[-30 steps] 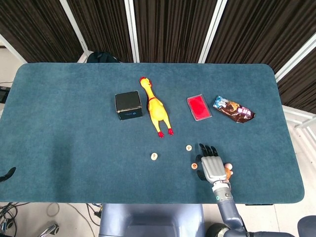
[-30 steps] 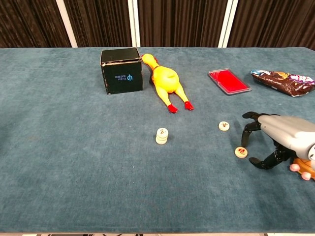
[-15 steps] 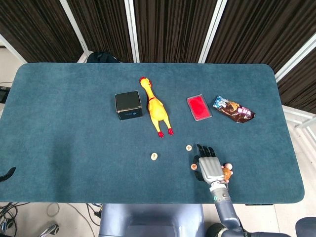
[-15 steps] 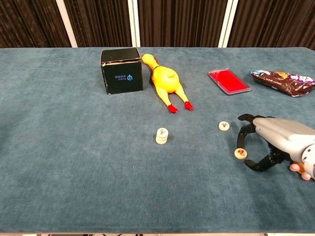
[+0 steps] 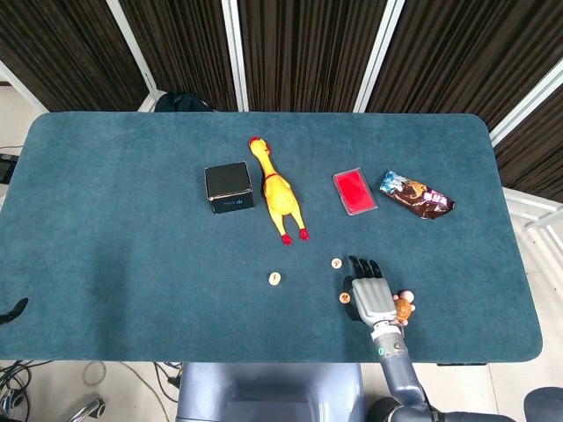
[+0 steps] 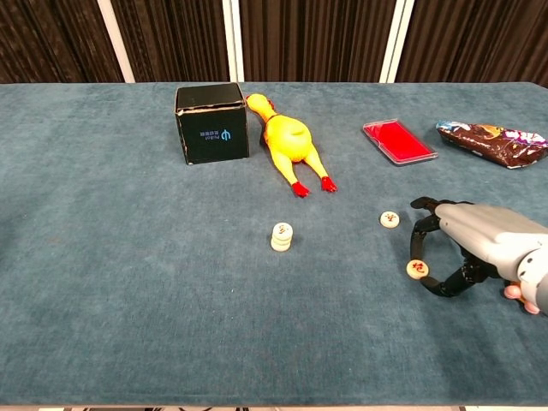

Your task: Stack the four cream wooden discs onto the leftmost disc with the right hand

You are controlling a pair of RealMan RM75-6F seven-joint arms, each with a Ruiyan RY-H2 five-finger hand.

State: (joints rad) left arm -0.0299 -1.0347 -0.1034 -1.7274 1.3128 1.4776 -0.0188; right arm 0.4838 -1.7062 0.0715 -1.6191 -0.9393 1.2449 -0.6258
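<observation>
A short stack of cream discs [image 6: 282, 237] stands in the middle of the blue table; in the head view the stack [image 5: 275, 279] shows as one disc. One loose cream disc [image 6: 390, 219] lies to its right, also visible as the disc [image 5: 336, 263]. A second loose disc [image 6: 417, 269] lies flat nearer the front edge. My right hand [image 6: 479, 244] arches over that second disc, a finger above it and the thumb just to its right, fingers apart and not clearly gripping. In the head view the right hand [image 5: 373, 297] lies beside this disc [image 5: 346, 298]. My left hand is just visible at the left edge of the head view.
A black box [image 6: 211, 122] and a yellow rubber chicken [image 6: 289, 141] lie behind the stack. A red flat case [image 6: 399, 141] and a brown snack bag [image 6: 495, 142] sit at the back right. A small orange-pink object [image 6: 514, 294] lies by my right wrist.
My right hand has barely moved, and its fingers still curve around the nearer loose disc. That disc has shifted only very slightly. The stack and the other disc have not moved.
</observation>
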